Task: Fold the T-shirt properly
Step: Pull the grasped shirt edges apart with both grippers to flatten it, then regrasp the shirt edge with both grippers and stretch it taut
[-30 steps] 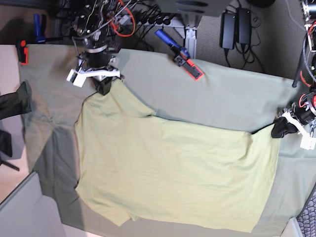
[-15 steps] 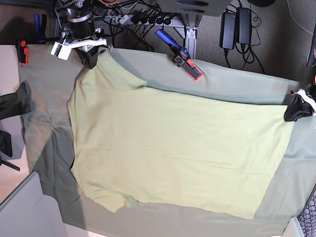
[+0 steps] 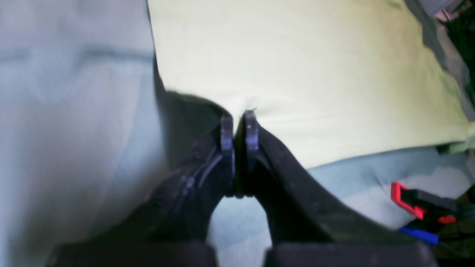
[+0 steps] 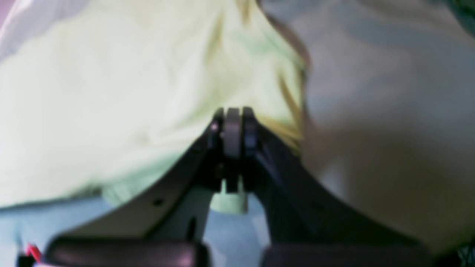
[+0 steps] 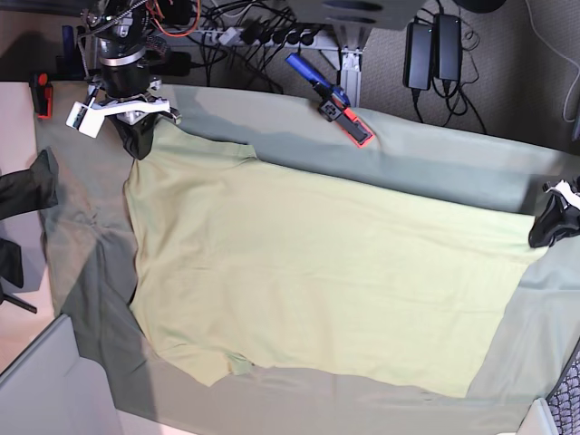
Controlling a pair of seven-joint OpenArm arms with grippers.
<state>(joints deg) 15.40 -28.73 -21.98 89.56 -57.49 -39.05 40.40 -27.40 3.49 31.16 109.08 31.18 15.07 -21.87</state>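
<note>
The T-shirt lies spread nearly flat across the middle of the table, on the duller grey-green table cloth, with one far corner up by my right gripper and the other drawn out to my left gripper at the opposite side of the base view. I have it held by those two corners, and I judge the reason is to keep the far edge taut, so the body lies smooth and without wrinkles before any fold is made. In the right wrist view the jaws are pressed together with pale fabric caught between them and bunching into creases just beyond the tips, so that side is pinching the shirt. In the left wrist view the jaws also stand closed on the very edge of the yellow-green cloth, with a small pucker where they bite. The near edge of the shirt lies loose, with a small tuck of fabric turned under near one lower corner. A red and blue clamp grips the table cloth at the far edge of the table, presumably to stop it sliding while I pull, and another red clamp sits at the corner.
</note>
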